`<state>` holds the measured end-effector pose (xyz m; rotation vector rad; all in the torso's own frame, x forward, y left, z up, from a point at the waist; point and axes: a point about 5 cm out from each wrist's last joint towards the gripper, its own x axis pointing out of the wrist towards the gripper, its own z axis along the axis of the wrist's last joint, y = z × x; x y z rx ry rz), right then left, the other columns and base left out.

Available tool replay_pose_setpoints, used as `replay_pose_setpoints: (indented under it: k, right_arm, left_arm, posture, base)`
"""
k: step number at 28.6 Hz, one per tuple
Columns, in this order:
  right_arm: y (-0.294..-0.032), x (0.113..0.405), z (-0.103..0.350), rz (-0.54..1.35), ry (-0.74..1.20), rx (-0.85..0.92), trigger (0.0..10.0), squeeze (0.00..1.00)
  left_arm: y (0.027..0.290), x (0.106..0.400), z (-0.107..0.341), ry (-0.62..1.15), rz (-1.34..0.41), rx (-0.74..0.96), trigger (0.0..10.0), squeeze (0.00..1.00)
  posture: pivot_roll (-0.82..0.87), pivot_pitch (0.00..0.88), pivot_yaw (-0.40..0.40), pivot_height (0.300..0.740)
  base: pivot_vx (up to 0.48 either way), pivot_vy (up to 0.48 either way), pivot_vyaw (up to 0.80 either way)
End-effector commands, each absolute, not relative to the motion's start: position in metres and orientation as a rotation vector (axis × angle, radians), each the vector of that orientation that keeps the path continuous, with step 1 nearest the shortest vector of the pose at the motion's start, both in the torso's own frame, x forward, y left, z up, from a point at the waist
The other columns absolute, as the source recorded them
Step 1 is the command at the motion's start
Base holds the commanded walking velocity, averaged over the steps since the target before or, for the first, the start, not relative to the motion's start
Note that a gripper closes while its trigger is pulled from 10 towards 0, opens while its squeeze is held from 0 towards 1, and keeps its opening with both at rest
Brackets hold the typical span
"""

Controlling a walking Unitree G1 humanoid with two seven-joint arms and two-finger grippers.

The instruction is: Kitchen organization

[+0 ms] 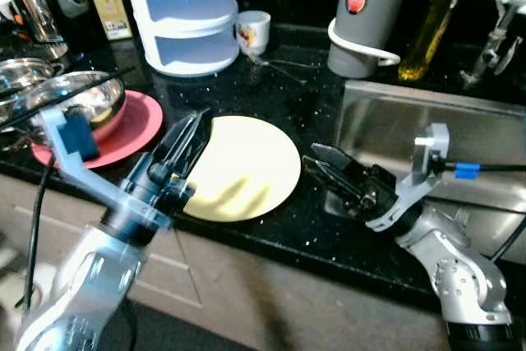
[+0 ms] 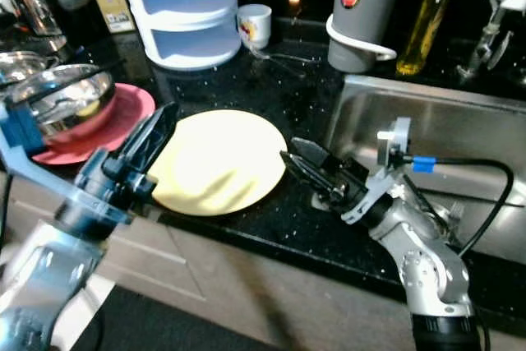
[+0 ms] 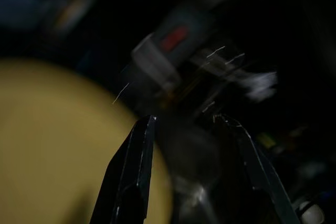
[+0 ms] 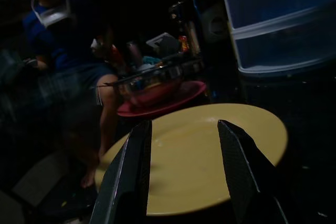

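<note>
Round pale-yellow plate lies flat on the black speckled countertop, near the front edge, between the two grippers. Left gripper sits over the plate's left rim, fingers parted, holding nothing. Right gripper is just off the plate's right rim, fingers spread and aimed at it, empty, with the steel sink behind it. Right looks nearer, with the left higher up; the plate has no long axis, so approach is edge-on from either side. Red plate with a steel bowl sits just left of the yellow one.
</note>
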<state>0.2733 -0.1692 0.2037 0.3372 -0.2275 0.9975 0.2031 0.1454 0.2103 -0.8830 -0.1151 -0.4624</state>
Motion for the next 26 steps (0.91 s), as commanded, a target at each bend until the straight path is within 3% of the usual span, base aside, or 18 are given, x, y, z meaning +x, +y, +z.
replay_pose_setpoints:
  k: [1,6,7,9,10,11,13,14,26]
  right_arm:
    - [-0.168,0.274,0.198,0.996,-0.203,0.335,10.0,0.00]
    - [-0.169,0.274,0.197,0.998,-0.195,0.329,10.0,0.00]
    - [-0.169,0.274,0.197,1.000,-0.193,0.327,10.0,0.00]
    - [-0.169,0.275,0.198,1.002,-0.192,0.326,10.0,0.00]
    - [-0.170,0.275,0.198,1.003,-0.193,0.325,10.0,0.00]
    - [-0.170,0.275,0.199,1.006,-0.194,0.324,10.0,0.00]
    - [-0.171,0.275,0.200,1.009,-0.196,0.322,10.0,0.00]
    - [-0.175,0.275,0.205,1.009,-0.220,0.317,10.0,0.00]
    - [-0.182,0.261,0.226,1.116,-0.283,0.257,10.0,0.00]
  left_arm:
    - [0.128,0.202,0.212,-0.202,-0.441,-1.183,10.0,0.00]
    - [0.148,0.201,0.201,-0.221,-0.332,-1.300,10.0,0.00]
    - [0.153,0.200,0.198,-0.222,-0.303,-1.326,10.0,0.30]
    - [0.157,0.199,0.195,-0.217,-0.290,-1.336,10.0,0.30]
    - [0.158,0.199,0.194,-0.215,-0.286,-1.345,10.0,0.65]
    - [0.158,0.198,0.193,-0.216,-0.286,-1.349,10.0,0.85]
    - [0.159,0.198,0.193,-0.218,-0.288,-1.355,10.0,0.91]
    - [0.159,0.195,0.193,-0.217,-0.310,-1.378,10.0,1.00]
    - [0.155,0.203,0.185,-0.170,-0.380,-1.495,10.0,1.00]
  posture:
    - [0.07,0.078,0.001,0.740]
    - [0.07,0.081,-0.004,0.740]
    - [0.07,0.082,-0.008,0.740]
    - [0.07,0.082,-0.008,0.740]
    - [0.07,0.083,-0.011,0.740]
    - [0.07,0.084,-0.011,0.740]
    - [0.07,0.084,-0.012,0.740]
    - [0.07,0.086,-0.014,0.740]
    - [0.05,0.087,-0.016,0.740]
  base:
    - [0.000,0.000,0.00]
    - [0.000,0.000,0.00]
    - [0.000,0.000,0.00]
    - [0.000,0.000,0.00]
    - [0.000,0.000,0.00]
    - [0.000,0.000,0.00]
    - [0.000,0.000,0.00]
    - [0.000,0.000,0.00]
    - [0.000,0.000,0.00]
